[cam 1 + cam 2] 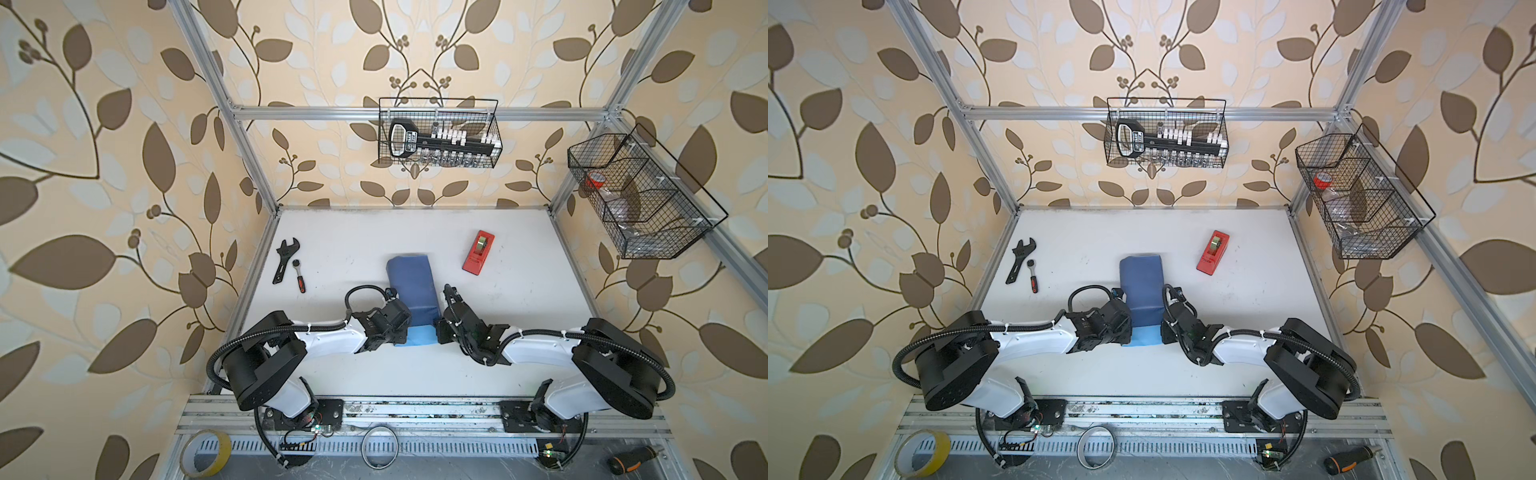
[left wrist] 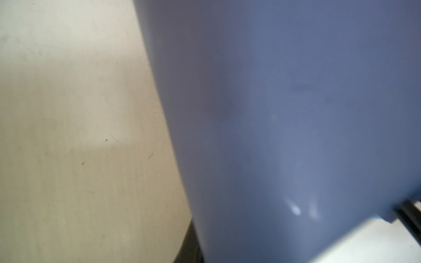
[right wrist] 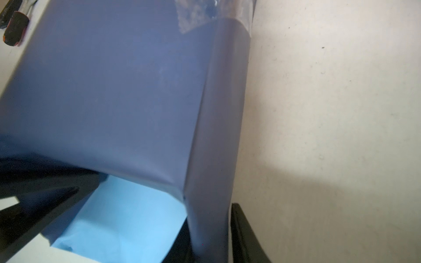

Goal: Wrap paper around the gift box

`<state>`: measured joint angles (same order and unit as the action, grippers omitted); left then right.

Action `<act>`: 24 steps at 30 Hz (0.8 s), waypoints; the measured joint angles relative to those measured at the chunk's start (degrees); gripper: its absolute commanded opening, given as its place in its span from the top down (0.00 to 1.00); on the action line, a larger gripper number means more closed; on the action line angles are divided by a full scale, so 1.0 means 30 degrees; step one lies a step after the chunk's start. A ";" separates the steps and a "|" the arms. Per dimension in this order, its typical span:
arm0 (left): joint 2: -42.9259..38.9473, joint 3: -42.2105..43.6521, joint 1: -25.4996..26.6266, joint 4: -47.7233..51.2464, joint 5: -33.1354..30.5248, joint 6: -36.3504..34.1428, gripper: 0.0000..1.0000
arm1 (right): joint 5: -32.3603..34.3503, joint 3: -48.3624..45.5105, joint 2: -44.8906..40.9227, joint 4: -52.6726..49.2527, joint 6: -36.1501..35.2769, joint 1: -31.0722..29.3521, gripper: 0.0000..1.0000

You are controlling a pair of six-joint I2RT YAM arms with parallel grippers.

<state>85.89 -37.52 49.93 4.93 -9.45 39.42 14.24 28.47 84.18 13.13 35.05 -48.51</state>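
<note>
The paper (image 1: 409, 286) (image 1: 1142, 282) is folded into a slate-blue tube at mid-table, taped at its far end (image 3: 216, 13). Its light blue inner face (image 1: 419, 336) (image 3: 127, 223) shows at the near end. The gift box is hidden inside it. At the tube's near left corner my left gripper (image 1: 404, 321) (image 1: 1128, 322) is shut on the paper; in the left wrist view the sheet (image 2: 284, 113) covers the jaws and only two dark finger (image 2: 189, 248) tips show. My right gripper (image 1: 440, 322) (image 1: 1163, 322) (image 3: 210, 239) pinches the tube's right wall between its fingers (image 3: 241, 232).
A red tape dispenser (image 1: 478, 252) lies far right of the tube. A black wrench (image 1: 284, 259) and a small ratchet (image 1: 299, 276) lie at the far left. Wire baskets (image 1: 438, 133) (image 1: 640, 195) hang on the frame. A yellow tape roll (image 1: 206, 453) and a screwdriver (image 1: 633, 459) sit below the front rail.
</note>
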 measured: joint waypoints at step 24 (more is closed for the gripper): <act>0.0000 0.0007 0.0000 -0.0022 0.0051 0.0401 0.70 | 0.1464 -0.0597 0.0270 0.0568 0.0685 -0.0437 0.83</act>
<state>85.89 -37.50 49.93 4.86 -9.30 40.62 18.63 26.68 84.99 14.83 37.10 -49.82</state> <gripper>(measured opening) 0.266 0.177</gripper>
